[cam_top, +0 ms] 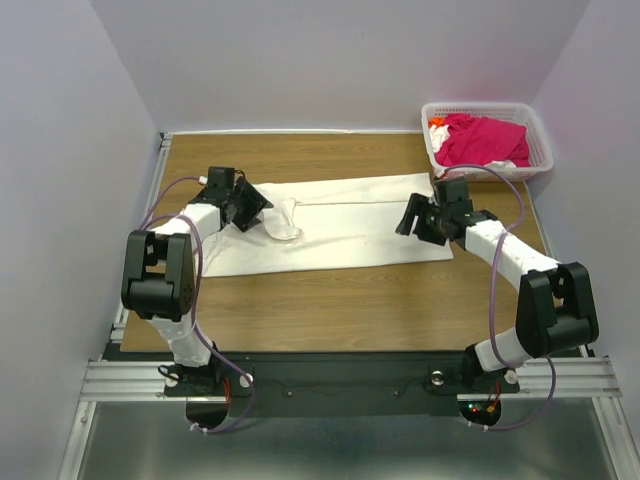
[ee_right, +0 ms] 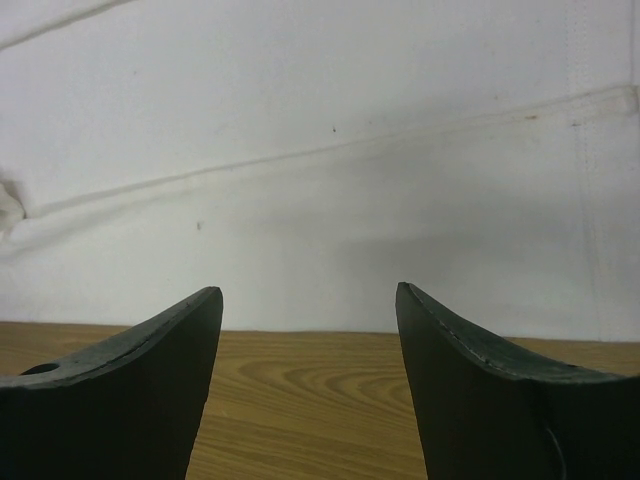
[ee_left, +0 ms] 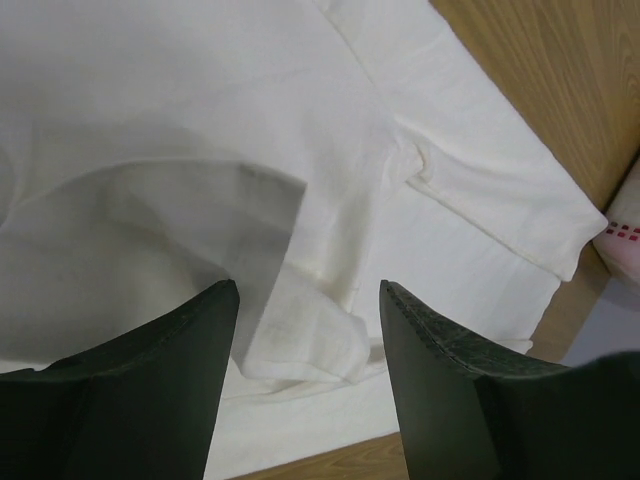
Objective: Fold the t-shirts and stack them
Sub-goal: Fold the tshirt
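A large off-white t-shirt lies spread flat across the middle of the wooden table. My left gripper hovers over its left part near the collar, open. In the left wrist view a small raised fold of the off-white t-shirt lies beneath the gap of the left gripper, clear of both fingers. My right gripper is open over the shirt's right end. The right wrist view shows the right gripper empty above the hem of the shirt. A magenta-pink t-shirt lies crumpled in the basket.
A white lattice basket stands at the back right corner, holding the pink shirt and some white and orange cloth. Bare wood runs between the shirt and the arm bases. Walls close in on the table at the back and both sides.
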Robot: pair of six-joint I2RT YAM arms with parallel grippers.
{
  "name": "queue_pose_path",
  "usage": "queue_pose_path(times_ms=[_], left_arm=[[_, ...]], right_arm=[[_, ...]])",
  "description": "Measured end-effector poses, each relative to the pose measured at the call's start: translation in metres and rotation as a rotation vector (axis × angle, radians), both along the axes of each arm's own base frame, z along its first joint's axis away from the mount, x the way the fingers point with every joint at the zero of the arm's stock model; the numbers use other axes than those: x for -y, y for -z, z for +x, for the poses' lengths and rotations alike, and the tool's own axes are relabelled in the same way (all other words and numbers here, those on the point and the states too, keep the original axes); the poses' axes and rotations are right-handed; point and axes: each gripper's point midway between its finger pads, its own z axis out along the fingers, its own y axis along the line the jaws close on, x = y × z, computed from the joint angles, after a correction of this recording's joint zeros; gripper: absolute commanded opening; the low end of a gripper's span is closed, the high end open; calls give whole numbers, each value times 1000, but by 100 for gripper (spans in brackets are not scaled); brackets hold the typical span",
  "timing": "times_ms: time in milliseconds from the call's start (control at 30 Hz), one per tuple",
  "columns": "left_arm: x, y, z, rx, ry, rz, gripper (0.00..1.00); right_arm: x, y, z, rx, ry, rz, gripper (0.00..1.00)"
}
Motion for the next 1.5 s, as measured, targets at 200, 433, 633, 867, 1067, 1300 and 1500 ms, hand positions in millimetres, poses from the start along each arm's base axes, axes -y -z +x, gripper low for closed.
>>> queue_pose_path(times_ms=[200,433,633,867,1067,1300,1500], left_arm=[[3,2,27,12,7,5,65],[2,-9,47,66,51,46,73],[-15,-15,37,71,92,186,75],[-37,-35,17,74,101,414,67],[-26,-16,1,-15,165,533,58],[-11,10,0,-87,215,599,54],[-12,32,-4,-148,222,634,21]], right_arm=[[0,-1,0,3,1,1,76],[-4,-6,-2,17,-41,10,75],[-32,-12,0,50,-207,-15,71],[-108,-26,19,128,-453,-41,62],[-165,-20,21,165,-622,-60,61],[-195,-14,16,176,-706,-65,61],[-209,-18,13,200,-747,-61,61]])
